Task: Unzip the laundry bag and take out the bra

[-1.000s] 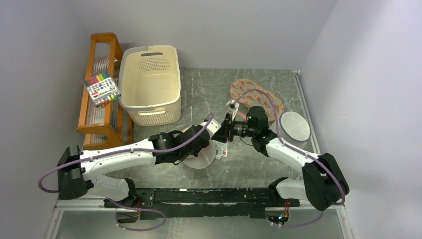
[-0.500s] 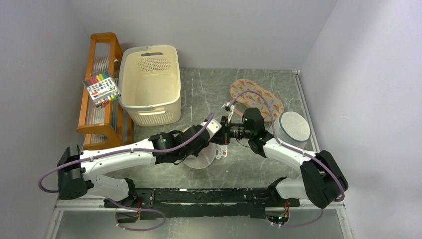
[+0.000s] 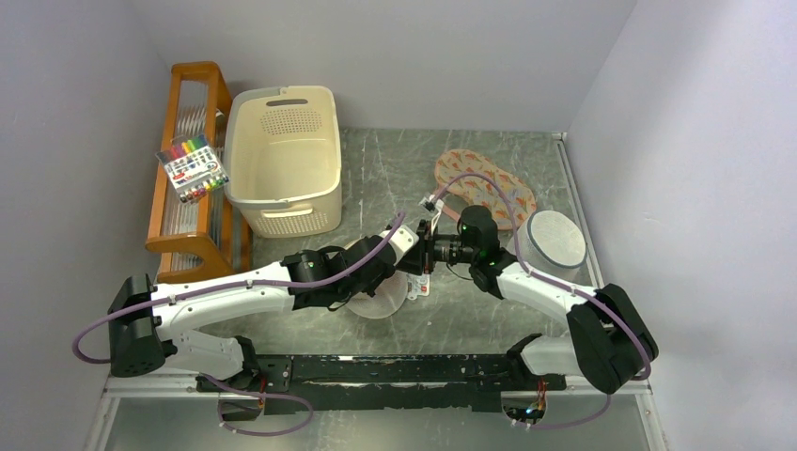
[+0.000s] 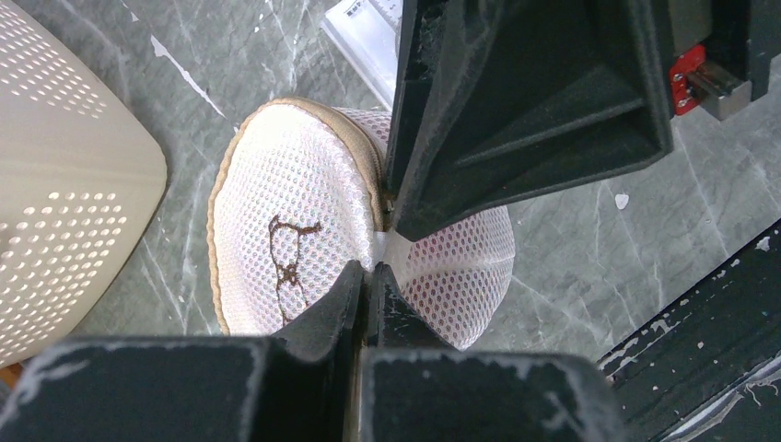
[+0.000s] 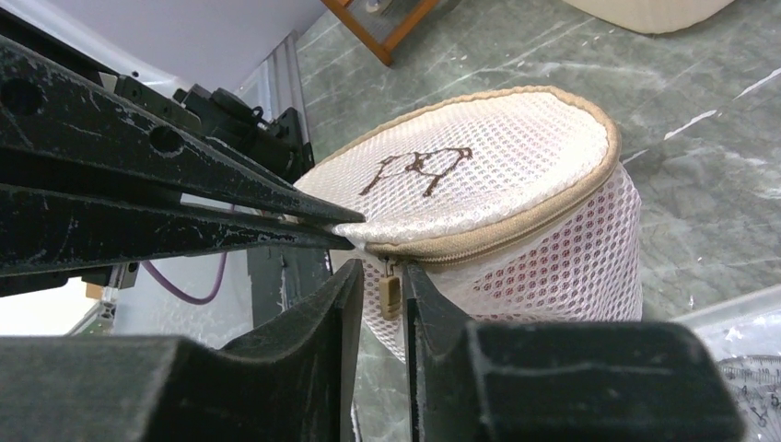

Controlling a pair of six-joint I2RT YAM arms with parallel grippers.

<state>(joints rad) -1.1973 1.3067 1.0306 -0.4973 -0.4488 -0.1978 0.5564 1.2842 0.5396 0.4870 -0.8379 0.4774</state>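
The laundry bag (image 4: 295, 230) is a round cream mesh bag with a tan zip rim and a black squiggle on its face; it also shows in the right wrist view (image 5: 497, 166). In the top view (image 3: 381, 301) the left arm mostly hides it. My left gripper (image 4: 368, 273) is shut on the mesh just above the zip; its fingers (image 5: 184, 207) show in the right wrist view. My right gripper (image 5: 382, 273) is narrowly open, its fingers on either side of the tan zip pull (image 5: 390, 295), which hangs free between them. The grippers meet tip to tip (image 3: 420, 256). The bra is hidden.
A cream laundry basket (image 3: 285, 160) stands at the back left beside a wooden rack (image 3: 188, 216) with a marker pack (image 3: 193, 167) on it. Patterned flat discs (image 3: 484, 183) and a whiter drum-shaped mesh bag (image 3: 554, 240) lie at the right. A clear labelled packet (image 4: 368, 37) lies beside the laundry bag.
My right gripper has barely moved, still beside the left gripper and the bag's zip pull. The left arm and the bag have stayed where they were.
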